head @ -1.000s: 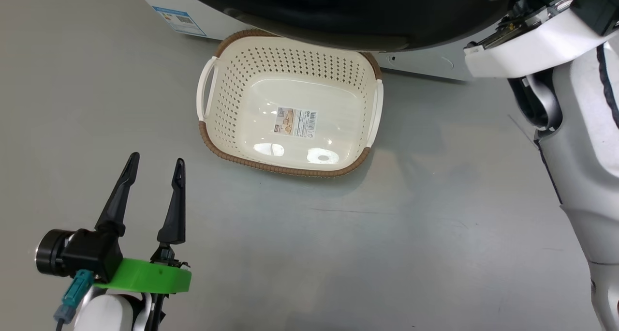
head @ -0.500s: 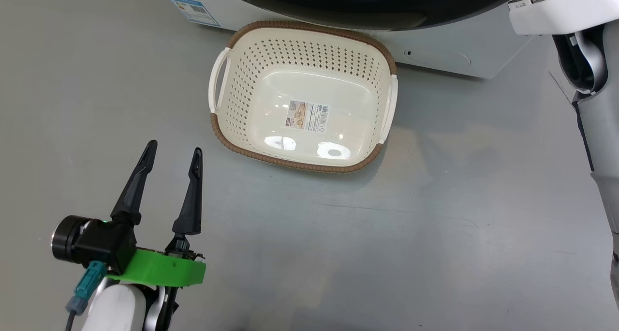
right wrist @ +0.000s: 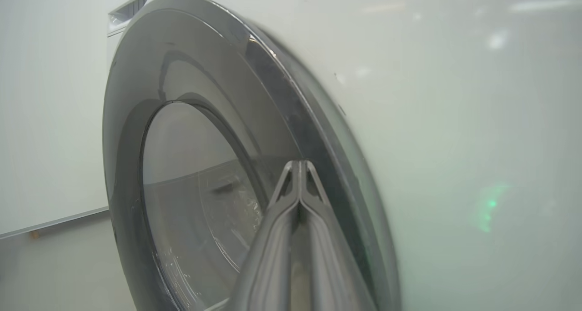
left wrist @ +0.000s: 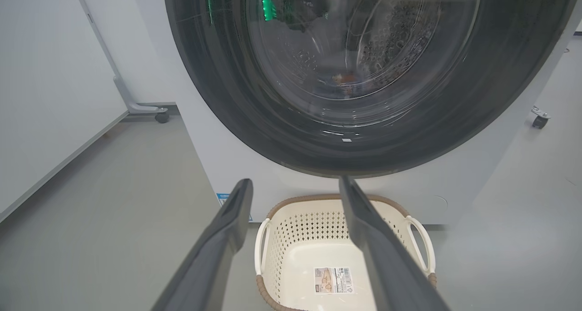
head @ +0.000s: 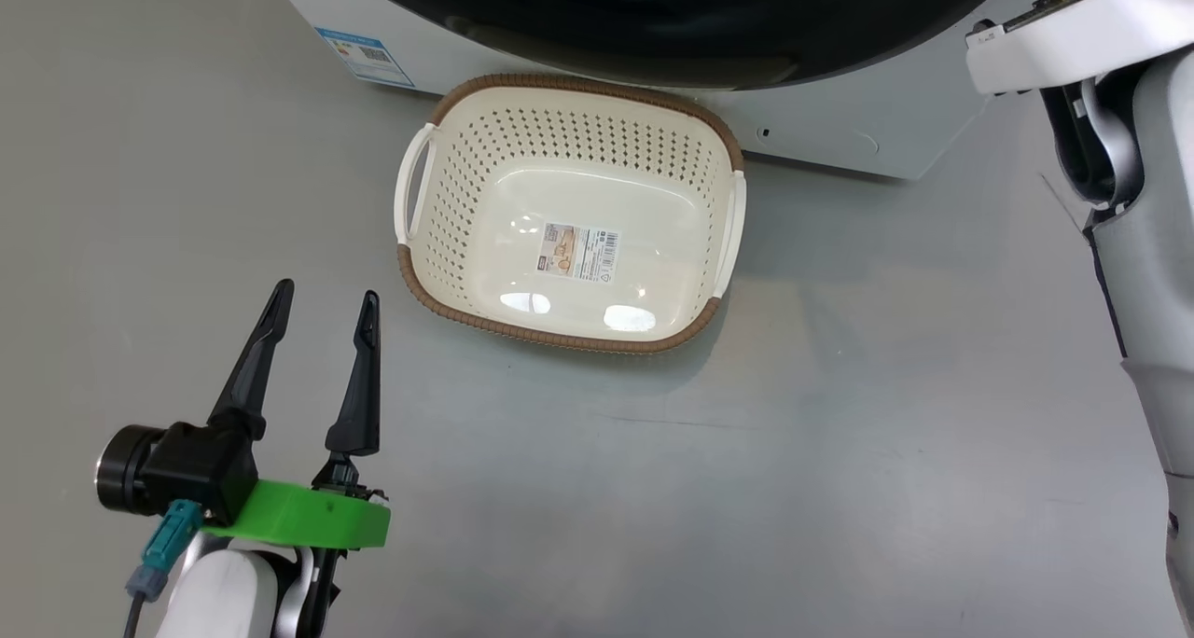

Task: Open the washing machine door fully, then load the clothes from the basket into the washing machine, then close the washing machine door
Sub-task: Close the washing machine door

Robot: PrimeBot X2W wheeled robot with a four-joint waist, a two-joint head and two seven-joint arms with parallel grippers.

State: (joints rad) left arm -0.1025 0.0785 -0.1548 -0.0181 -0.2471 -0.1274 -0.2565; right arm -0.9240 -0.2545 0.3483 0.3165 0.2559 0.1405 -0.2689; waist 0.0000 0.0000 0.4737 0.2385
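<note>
Two dark fingers of the left gripper (head: 325, 295) stand spread wide over the grey floor (head: 839, 451), near the basket's near left corner but apart from it. In the left wrist view this gripper (left wrist: 294, 180) points at the lower half of the washing machine door (left wrist: 227, 97). The right gripper (right wrist: 298, 163) has its two fingers pressed together, tips touching. They lie close along the door's glossy black rim (right wrist: 291, 115); whether they touch it cannot be told.

One basket (head: 560, 334) stands upright on the floor just in front of the washing machine (head: 839, 144), its far rim under the door's overhang. Its long axis runs left to right, parallel to the machine's front, with its two white handles at the short ends. One label (head: 578, 252) lies flat on its floor, with a barcode and print too small to read.

One blue sticker (head: 366, 55) sits low on the machine's front left corner, its text unreadable. The door lies flat against the white front. Behind its glass a small orange-brown patch of the clothes (left wrist: 343, 79) shows low in the perforated drum (left wrist: 400, 38).
</note>
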